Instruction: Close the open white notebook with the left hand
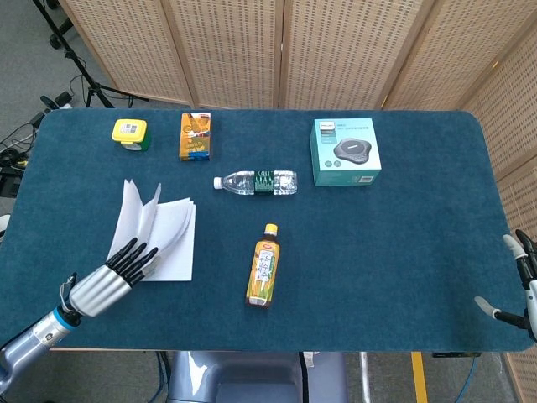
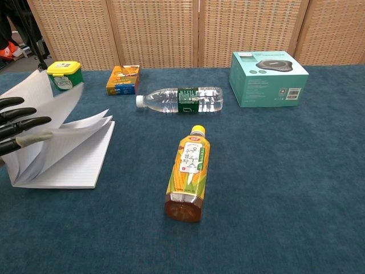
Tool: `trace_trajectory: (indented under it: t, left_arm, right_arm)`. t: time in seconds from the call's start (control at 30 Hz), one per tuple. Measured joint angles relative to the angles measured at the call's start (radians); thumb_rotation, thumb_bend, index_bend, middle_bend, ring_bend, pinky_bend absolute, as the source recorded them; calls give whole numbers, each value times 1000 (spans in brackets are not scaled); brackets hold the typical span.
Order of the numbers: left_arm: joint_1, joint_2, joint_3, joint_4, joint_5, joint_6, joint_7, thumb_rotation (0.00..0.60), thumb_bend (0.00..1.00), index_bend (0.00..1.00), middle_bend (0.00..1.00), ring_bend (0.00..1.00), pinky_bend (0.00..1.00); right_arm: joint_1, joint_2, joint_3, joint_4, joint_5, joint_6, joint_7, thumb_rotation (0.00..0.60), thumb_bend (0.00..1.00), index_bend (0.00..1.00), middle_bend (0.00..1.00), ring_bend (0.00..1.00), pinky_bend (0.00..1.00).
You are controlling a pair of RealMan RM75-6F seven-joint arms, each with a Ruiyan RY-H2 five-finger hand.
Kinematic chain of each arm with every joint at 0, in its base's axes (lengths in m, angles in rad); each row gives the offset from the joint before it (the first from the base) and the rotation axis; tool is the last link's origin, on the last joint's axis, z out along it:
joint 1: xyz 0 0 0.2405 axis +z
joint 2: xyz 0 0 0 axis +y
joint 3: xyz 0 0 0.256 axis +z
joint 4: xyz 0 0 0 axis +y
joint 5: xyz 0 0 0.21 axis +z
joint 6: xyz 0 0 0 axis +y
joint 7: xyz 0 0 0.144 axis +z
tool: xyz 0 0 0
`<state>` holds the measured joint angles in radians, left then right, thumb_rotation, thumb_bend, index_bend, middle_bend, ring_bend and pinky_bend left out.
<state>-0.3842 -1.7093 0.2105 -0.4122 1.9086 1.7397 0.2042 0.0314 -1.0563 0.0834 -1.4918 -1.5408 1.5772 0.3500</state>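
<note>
Left hand [image 1: 107, 281], fingers [image 2: 23, 124] spread and grasping nothing, touches the notebook [image 2: 63, 151] pages, which stand fanned above the fingertips.

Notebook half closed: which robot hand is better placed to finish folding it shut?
Left. The left robot hand is against the lifted pages of the notebook; the right robot hand sits at the right table edge.

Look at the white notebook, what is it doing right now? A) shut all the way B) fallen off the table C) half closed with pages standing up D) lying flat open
C: the left hand is pushing the white notebook, whose pages fan up over the flat half.
</note>
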Motion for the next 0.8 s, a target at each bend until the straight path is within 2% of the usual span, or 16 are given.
trace_trajectory:
  t: [0.3,0.5,0.53,0.7,0.8]
  left_arm:
    - [-55,11,2,-85,44,61,94,600,365,0,0,0,0]
    - [-76,49,-12,-192,50,90,112,600,359,0,0,0,0]
    - [-79,59,-19,-224,47,98,110,600,342,0,0,0,0]
    - [-69,101,-51,-397,4,126,54,600,81,0,0,0,0]
    - [-43,137,-61,-550,-44,131,-21,600,7,0,0,0,0]
  right_arm:
    - [0,2,-1,0,-2,-1,7,600,0,0,0,0,0]
    - [0,3,-2,1,-4,0,11,600,0,0,0,0,0]
    - [0,3,-2,1,-3,0,12,600,0,0,0,0,0]
    - [0,4,0,3,0,-1,15,600,0,0,0,0,0]
    - [1,4,0,4,1,-2,16,600,0,0,0,0,0]
